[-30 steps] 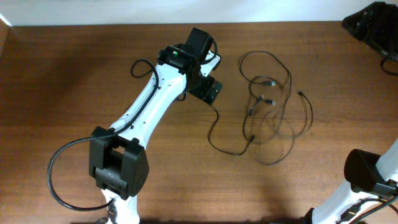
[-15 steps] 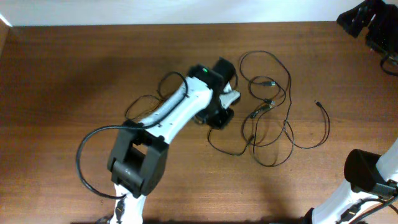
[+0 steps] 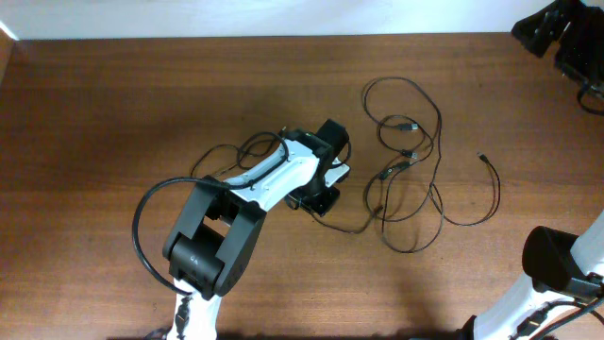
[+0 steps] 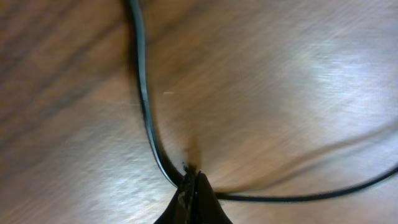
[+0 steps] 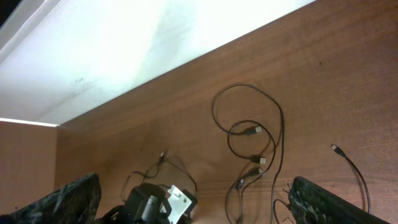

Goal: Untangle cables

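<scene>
Cables (image 3: pixel 415 161) sprawl right of centre; my left gripper (image 4: pixel 191 186) looks pinched on one, my right gripper (image 3: pixel 555 36) splayed wide at upper right.

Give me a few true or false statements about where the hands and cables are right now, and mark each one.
1. The left hand is shut on a cable. True.
2. The right hand is gripping a cable. False: it is open, holds nothing, and hangs high above the table.
3. The cables lie in separate straight lines. False: they loop over one another in a tangle to the right of the left hand.
4. One plug end lies apart, to the right of the tangle. True.
5. The cables rest on a white cloth. False: they rest on bare brown wood.
</scene>
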Motion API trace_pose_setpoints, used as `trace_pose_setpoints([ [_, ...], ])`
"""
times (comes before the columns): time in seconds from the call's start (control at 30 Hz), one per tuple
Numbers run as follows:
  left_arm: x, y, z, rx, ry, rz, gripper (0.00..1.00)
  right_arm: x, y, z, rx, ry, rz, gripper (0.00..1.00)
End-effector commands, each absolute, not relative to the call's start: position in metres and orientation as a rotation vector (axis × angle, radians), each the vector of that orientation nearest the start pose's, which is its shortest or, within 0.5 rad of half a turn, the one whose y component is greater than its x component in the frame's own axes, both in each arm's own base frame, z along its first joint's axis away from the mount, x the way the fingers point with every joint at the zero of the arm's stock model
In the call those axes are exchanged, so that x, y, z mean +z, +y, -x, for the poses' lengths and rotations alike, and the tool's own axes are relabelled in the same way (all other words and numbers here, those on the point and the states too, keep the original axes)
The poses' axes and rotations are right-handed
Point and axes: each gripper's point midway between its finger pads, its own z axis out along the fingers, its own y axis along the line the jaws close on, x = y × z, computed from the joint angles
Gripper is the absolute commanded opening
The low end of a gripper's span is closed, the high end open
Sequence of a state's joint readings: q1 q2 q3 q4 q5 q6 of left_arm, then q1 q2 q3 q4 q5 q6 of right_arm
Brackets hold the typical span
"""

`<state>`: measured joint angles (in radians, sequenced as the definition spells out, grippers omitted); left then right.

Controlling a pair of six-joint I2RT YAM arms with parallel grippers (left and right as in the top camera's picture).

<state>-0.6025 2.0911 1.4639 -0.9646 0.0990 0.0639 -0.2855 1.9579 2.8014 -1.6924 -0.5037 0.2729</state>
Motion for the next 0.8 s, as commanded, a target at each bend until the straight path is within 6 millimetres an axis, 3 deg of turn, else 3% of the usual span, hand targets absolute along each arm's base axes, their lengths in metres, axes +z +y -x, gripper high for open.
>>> trace_pose_setpoints([
  [0.0, -0.004, -0.196, -0.32, 0.129, 2.984, -1.039, 0.0, 0.416, -0.026, -0.391, 0.607, 2.321, -0.409, 0.97],
  [0.07, -0.002, -0.173, -0.333, 0.302, 2.966, -1.0, 0.0, 0.416, -0.026, -0.391, 0.607, 2.321, -0.409, 0.97],
  [0.17, 0.007, -0.124, -0.361, 0.592, 2.923, -0.809, 0.0, 0.416, -0.026, -0.391, 0.607, 2.321, -0.409, 0.97],
  [0.33, 0.013, -0.079, -0.4, 0.659, 2.867, -0.578, 0.06, 0.416, -0.026, -0.391, 0.606, 2.322, -0.408, 0.97],
  [0.43, 0.014, -0.068, -0.416, 0.636, 2.834, -0.49, 0.07, 0.415, -0.026, -0.391, 0.604, 2.325, -0.402, 0.97],
  [0.53, 0.024, -0.084, -0.426, 0.511, 2.831, -0.487, 0.04, 0.414, -0.026, -0.392, 0.591, 2.328, -0.382, 0.97],
  [0.57, 0.035, -0.093, -0.428, 0.438, 2.837, -0.49, 0.09, 0.414, -0.027, -0.392, 0.587, 2.329, -0.384, 0.97],
  [0.6, 0.05, -0.103, -0.432, 0.355, 2.829, -0.516, 0.36, 0.414, -0.027, -0.392, 0.587, 2.329, -0.384, 0.97],
  [0.63, 0.071, -0.119, -0.437, 0.242, 2.785, -0.644, 0.75, 0.414, -0.027, -0.392, 0.586, 2.329, -0.384, 0.97],
  [0.67, 0.082, -0.125, -0.441, 0.177, 2.742, -0.747, 1.0, 0.414, -0.027, -0.392, 0.586, 2.329, -0.384, 0.97],
  [0.77, 0.068, -0.105, -0.443, 0.052, 2.734, -0.91, 0.99, 0.414, -0.027, -0.392, 0.587, 2.329, -0.384, 0.97],
])
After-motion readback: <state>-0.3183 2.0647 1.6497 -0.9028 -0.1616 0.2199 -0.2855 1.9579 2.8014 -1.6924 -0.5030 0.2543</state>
